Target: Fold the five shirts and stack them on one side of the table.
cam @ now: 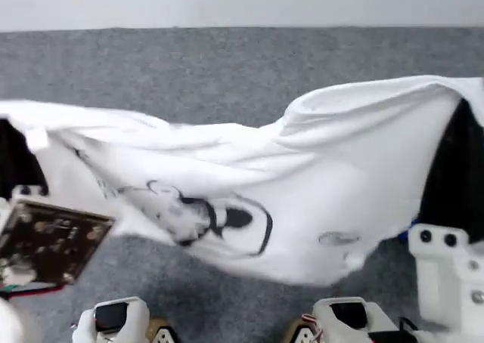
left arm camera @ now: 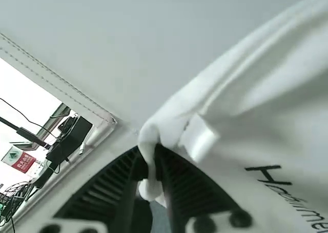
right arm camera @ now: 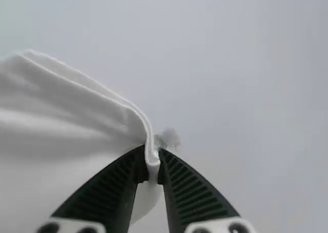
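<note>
1. In the high view the white shirt (cam: pixel 318 169) is blurred; its dark print (cam: pixel 227 222) can still be made out
2. Its right end is cut off by the edge
3. It hides the middle of the grey table (cam: pixel 189 63)

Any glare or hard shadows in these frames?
High view: soft shadow on the grey table under the white shirt, no glare. Left wrist view: bright window washed out. Right wrist view: even light, no glare.

Lab-like room (likely robotics) — grey felt table (cam: pixel 227 63), exposed circuit board (cam: pixel 49 241), white wall (cam: pixel 227 3)
</note>
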`<state>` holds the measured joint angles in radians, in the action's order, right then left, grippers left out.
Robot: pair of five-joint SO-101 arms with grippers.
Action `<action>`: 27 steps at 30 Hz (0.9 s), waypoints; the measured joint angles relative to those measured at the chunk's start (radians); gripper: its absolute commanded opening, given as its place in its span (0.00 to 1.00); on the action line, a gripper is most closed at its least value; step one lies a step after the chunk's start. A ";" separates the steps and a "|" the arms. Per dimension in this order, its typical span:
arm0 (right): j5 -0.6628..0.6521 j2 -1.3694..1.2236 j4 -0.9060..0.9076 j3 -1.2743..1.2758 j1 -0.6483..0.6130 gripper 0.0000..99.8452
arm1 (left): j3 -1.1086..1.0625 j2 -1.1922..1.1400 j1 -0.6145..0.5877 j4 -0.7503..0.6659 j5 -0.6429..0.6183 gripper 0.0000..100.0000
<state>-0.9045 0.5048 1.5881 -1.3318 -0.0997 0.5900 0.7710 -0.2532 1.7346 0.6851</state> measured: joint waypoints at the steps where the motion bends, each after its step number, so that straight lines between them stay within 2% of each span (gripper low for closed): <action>1: 0.000 -0.002 0.023 0.003 0.005 0.01 | -0.048 0.025 0.000 0.000 0.008 0.02; 5: 0.000 -0.011 0.072 0.097 0.011 0.01 | -0.233 0.071 0.000 -0.015 0.018 0.02; 11: 0.014 -0.132 0.038 0.359 0.011 0.01 | -0.546 0.038 0.000 -0.184 0.018 0.02; 19: 0.049 -0.331 -0.252 0.626 -0.012 0.01 | -0.845 -0.172 0.002 -0.611 0.018 0.02; 27: 0.051 -0.606 -0.611 0.690 -0.023 0.01 | -0.852 -0.514 0.002 -0.973 0.018 0.02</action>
<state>-0.8539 -0.1013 0.9774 -0.6414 -0.1227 -0.2616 0.2570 -0.2516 0.7618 0.7035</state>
